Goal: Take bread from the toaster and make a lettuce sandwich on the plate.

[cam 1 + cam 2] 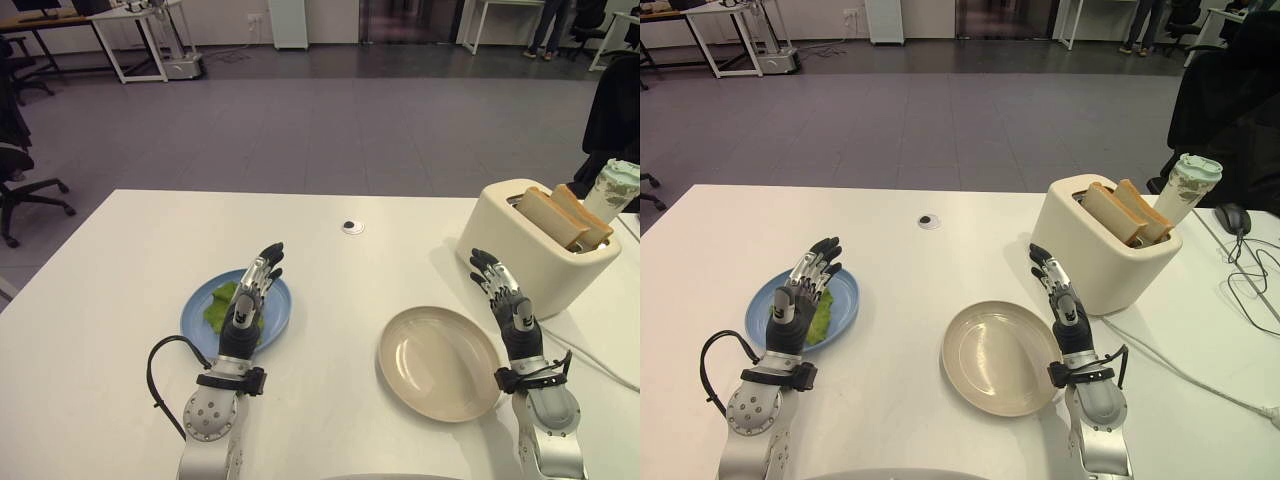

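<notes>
A cream toaster [530, 250] stands at the right of the white table with two bread slices [560, 218] sticking up from its slots. A bare beige plate [440, 362] lies in front of it. My right hand [505, 295] hovers open at the plate's right edge, just short of the toaster. Green lettuce [222, 306] lies on a blue plate [275, 300] to the left. Over that plate my left hand [250, 290] is held open, hiding part of the lettuce.
A pale green lidded cup [615, 190] stands behind the toaster at the right. The toaster's white cord [600, 362] trails along the right side of the table. A small black and white disc [351, 227] lies near the far edge. Office chairs and desks stand beyond.
</notes>
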Controlling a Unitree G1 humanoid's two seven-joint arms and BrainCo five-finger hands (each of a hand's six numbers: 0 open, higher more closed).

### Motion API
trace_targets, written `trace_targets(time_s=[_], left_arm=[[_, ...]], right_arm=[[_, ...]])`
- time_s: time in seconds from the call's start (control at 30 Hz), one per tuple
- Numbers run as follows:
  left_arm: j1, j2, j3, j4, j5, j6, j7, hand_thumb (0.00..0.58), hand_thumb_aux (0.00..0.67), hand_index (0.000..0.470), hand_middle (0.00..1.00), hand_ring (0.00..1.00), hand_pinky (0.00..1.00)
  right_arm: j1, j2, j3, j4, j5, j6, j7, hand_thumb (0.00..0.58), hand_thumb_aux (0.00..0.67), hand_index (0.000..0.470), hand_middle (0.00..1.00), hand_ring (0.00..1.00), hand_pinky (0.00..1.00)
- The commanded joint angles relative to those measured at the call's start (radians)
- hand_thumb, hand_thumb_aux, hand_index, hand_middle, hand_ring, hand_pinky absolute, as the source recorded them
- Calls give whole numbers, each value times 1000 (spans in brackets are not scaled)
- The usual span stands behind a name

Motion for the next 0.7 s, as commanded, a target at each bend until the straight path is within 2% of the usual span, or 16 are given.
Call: trace_targets(time_s=[0.03, 0.7], left_arm=[[-1, 0, 3, 9, 6, 6, 1, 0, 0, 0, 0, 0, 0], [-1, 0, 0, 2, 7, 10, 2, 0, 0, 0, 0, 0, 0]], right_arm=[[-20, -14, -16, -6, 16, 20, 2, 0, 0, 0, 0, 0, 0], [-9, -9, -6, -5, 18, 27, 7, 0, 0, 0, 0, 0, 0]])
